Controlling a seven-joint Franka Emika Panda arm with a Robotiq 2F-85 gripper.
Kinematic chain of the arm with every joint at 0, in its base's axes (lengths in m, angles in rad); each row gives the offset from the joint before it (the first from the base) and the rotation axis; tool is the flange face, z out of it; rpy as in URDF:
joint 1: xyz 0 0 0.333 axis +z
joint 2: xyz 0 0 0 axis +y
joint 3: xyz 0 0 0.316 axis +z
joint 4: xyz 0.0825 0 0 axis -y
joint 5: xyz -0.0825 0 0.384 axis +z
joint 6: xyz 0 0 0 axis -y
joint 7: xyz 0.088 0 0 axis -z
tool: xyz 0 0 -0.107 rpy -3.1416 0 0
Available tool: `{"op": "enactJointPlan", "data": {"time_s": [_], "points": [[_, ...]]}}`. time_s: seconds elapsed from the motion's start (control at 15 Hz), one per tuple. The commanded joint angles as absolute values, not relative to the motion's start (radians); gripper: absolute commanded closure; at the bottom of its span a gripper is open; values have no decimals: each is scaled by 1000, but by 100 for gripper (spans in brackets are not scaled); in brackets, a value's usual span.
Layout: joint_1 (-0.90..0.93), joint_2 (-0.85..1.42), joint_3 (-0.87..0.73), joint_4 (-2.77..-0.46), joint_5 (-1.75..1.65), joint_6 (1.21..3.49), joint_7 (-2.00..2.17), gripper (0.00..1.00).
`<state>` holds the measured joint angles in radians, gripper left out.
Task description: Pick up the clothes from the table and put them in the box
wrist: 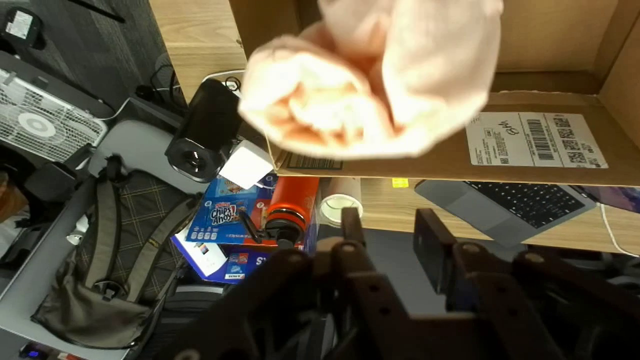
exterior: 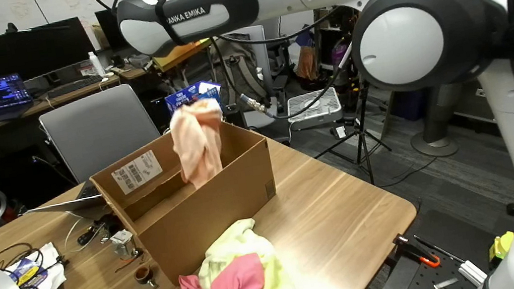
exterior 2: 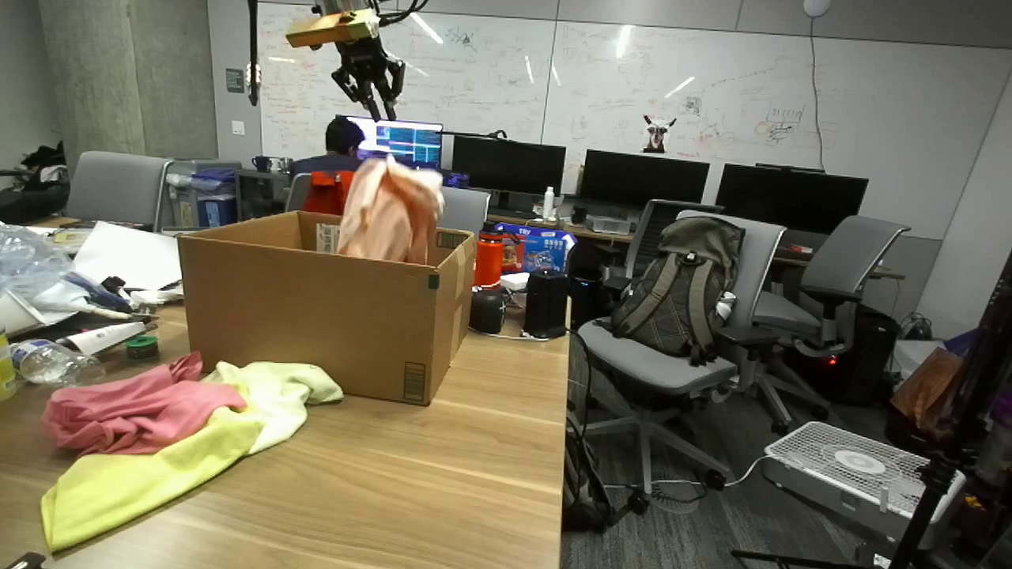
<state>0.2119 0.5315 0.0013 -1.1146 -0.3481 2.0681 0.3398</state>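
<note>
While my empty fingers [wrist: 432, 250] hang parted above the peach garment [exterior 2: 391, 213], the pink garment [exterior 2: 142, 407] lies lower, between the cardboard box [exterior 2: 308, 312] and the robot-side edge of the table [exterior: 377, 249].

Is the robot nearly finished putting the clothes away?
Not yet. Looks done: letting go; the open claw is clear of the peach cloth. Under way: that cloth looks partly inside the box, its top sticking out. Left: the pink cloth and yellow cloth, piled on the table.
</note>
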Motion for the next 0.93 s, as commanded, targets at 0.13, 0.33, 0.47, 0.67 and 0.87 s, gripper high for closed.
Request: {"op": "enactJointPlan", "data": {"time_s": [0.13, 0.33, 0.47, 0.67, 0.87], "points": [[214, 586, -12, -1007, -355, 1991, 332, 20], [211, 573, -21, -1027, -358, 1947, 329, 0], [206, 554, -24, -1054, -355, 1920, 327, 0], [205, 528, -29, -1091, -360, 1877, 325, 0], [202, 489, -25, -1138, -351, 1833, 314, 0]]}}
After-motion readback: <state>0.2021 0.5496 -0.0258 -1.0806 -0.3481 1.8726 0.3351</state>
